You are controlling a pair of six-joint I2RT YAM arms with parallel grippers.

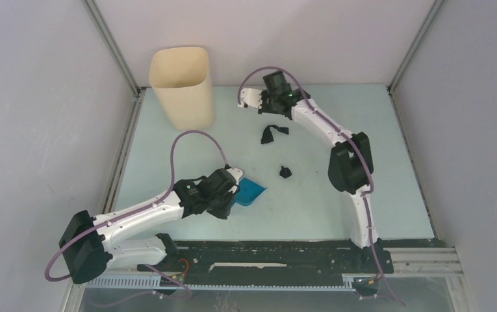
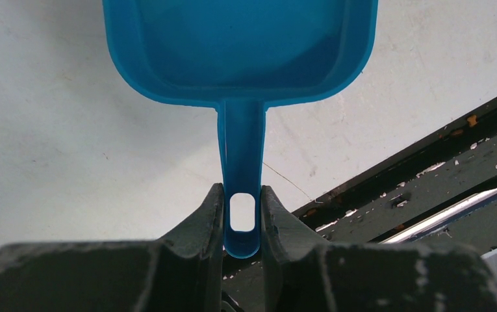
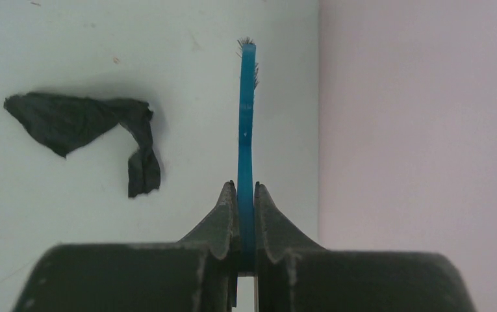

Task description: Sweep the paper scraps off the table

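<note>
- The left gripper [image 2: 242,201] is pinched shut on the very end of the dustpan [image 2: 239,45] handle, right at the hanging hole (a thin hold). If the brush shoves against the pan, the pan could twist or slip out of the jaws.
- The part of the dustpan's inside that shows holds no scrap. If its front lip rides above the table [image 1: 375,169], paper would slide under it instead of in. I cannot tell whether the lip lies flat.
- A small black scrap [image 1: 285,172] lies near the dustpan's open end, a little beyond it. I cannot tell whether it lines up with the mouth, and a stroke that is off-line could push it past the pan's side.
- A larger crumpled black scrap [image 3: 80,123] lies well beyond the dustpan, past the small one. It looks light (likely to hop or roll), so a fast stroke may flick it sideways.
- The right gripper [image 3: 244,192] is clamped tight on the blue brush [image 3: 246,117], seen edge-on. It is farther from the dustpan than both scraps and close to the back wall. A stroke begun there risks scraping the wall, and the narrow grip may let the brush pivot.
- The beige bin [image 1: 182,84] stands far beyond the dustpan, to its left, where a wide swing could knock it.
</note>
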